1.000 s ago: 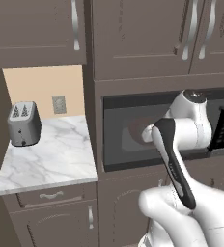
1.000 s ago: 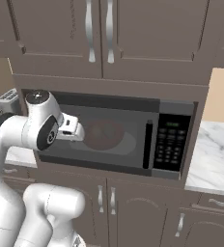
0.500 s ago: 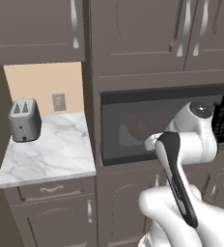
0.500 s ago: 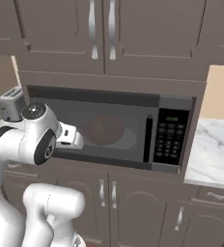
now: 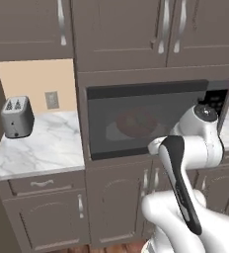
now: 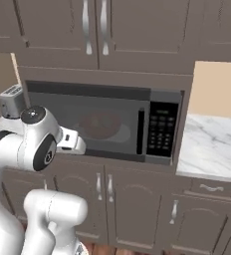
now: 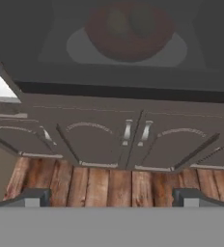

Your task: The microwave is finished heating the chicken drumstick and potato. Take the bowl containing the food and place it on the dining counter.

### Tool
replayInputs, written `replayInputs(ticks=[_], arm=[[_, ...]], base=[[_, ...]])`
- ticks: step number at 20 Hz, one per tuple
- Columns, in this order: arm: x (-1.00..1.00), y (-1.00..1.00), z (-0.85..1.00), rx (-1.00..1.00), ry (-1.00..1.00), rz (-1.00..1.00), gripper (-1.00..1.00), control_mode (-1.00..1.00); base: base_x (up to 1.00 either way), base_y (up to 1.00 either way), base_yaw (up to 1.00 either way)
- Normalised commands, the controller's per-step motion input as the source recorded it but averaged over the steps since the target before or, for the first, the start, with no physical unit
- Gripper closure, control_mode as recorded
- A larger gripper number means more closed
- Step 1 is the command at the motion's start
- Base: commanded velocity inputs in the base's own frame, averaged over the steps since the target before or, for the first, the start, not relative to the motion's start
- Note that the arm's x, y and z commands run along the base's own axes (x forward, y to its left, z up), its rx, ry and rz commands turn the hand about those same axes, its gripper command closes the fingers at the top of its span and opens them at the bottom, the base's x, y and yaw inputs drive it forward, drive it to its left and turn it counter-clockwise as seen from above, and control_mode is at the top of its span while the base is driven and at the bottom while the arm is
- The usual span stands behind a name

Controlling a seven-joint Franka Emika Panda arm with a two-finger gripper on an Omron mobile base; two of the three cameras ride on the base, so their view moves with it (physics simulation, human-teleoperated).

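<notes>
The microwave is built in under the upper cabinets, and its dark glass door is shut. Through the glass the red bowl shows dimly on the white turntable. Two faint lumps lie in the bowl: a yellowish one that looks like the chicken drumstick and a duller one that looks like the potato. My gripper is open and holds nothing. It is in front of the microwave and below the door, with my hand near the door's lower left. The dining counter is out of view.
The black keypad and the door handle are on the microwave's right. A grey toaster stands on the marble top to the left. Another marble top lies to the right. Brown cabinet doors and wood floor are below.
Both base views have shifted, so the camera has moved. My arm has sunk lower in front of the microwave. The door is still shut.
</notes>
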Motion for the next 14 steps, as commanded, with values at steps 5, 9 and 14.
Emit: replayInputs(ticks=[5,9,14], arm=[[0.00,0.00,0.00,0.00,0.00,0.00,-1.00,1.00],[0.00,0.00,0.00,0.00,0.00,0.00,-1.00,1.00],[0.00,0.00,0.00,0.00,0.00,0.00,-1.00,1.00]], base=[[-0.34,-0.75,0.00],[-0.41,-0.61,0.00],[-0.55,-0.40,0.00]])
